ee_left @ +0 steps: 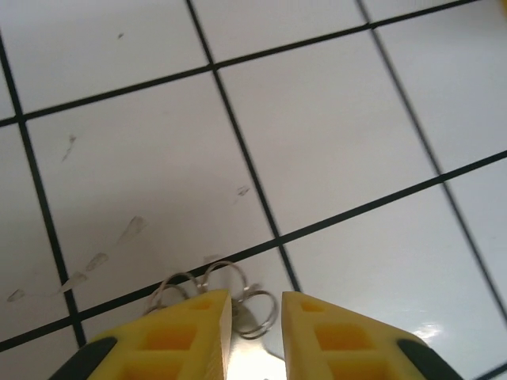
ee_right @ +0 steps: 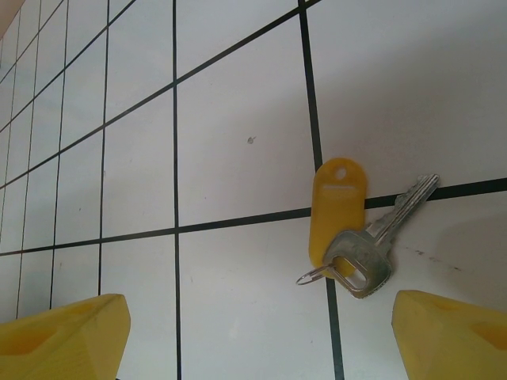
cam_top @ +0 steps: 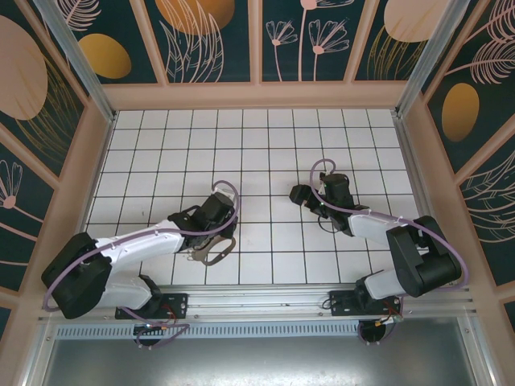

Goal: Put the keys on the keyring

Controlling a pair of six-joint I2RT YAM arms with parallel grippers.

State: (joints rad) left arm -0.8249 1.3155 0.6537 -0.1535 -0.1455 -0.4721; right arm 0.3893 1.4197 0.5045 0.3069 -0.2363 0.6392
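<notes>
The keys [ee_right: 372,249] are one silver key on a small wire ring with a yellow oval tag [ee_right: 337,206]. They lie flat on the white tiles across a black grout line. My right gripper [ee_right: 261,336] hovers over them, open wide, with the key nearer its right finger [ee_right: 451,332]. The keyring [cam_top: 214,252], a thin grey-beige loop, lies on the floor under my left gripper [cam_top: 216,240]. In the left wrist view its small wire rings [ee_left: 238,297] sit at the left gripper's [ee_left: 255,309] tips. The yellow fingers [ee_left: 182,332] stand narrowly apart. A pale metal part shows in the gap.
The tiled floor [cam_top: 257,137] is walled by beige rails and patterned panels [cam_top: 257,40]. An aluminium rail [cam_top: 265,301] with both arm bases runs along the near edge. The right gripper [cam_top: 300,195] is near the floor's middle, about two tiles from the left gripper.
</notes>
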